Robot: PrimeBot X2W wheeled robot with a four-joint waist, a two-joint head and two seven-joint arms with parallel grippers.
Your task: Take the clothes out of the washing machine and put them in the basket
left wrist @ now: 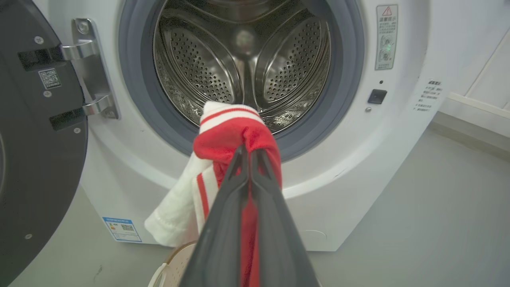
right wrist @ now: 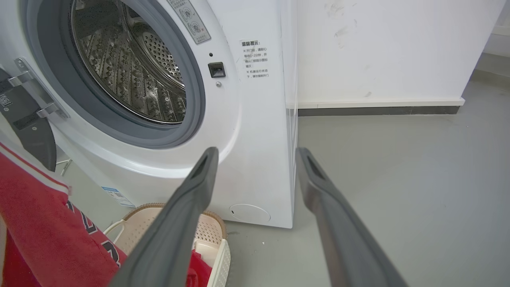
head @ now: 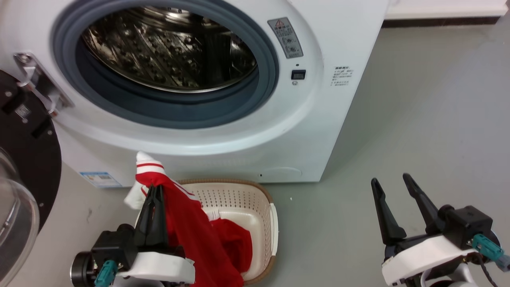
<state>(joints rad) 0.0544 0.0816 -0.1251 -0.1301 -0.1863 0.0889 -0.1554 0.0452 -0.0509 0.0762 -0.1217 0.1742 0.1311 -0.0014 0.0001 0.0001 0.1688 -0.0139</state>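
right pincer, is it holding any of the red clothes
No, the right pincer stands open above the floor with nothing in its gap.

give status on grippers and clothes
Left gripper shut on red garment, draping down to basket; more red fabric inside. Right gripper open, empty. Drum looks empty, nothing in the way.
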